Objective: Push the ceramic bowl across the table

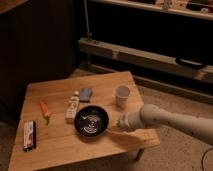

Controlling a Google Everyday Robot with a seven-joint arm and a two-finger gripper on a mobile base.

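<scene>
My gripper [118, 123], fingers pressed together with nothing held, sits at the rim of the bowl [91, 120], which lies just ahead of them near the middle of the table [60, 150], so I judge the push begun, with the tabletop beyond it left to cover.

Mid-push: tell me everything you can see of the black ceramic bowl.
The wide, shallow round black ceramic bowl shows pale concentric rings inside. It sits upright and looks empty, resting flat on the light wooden plank table, toward its near right part. The robot's pale gripper, shut, is at the bowl's right-hand rim as seen, apparently touching. A small white bottle lies just off its upper left edge; contact there cannot be told.
</scene>
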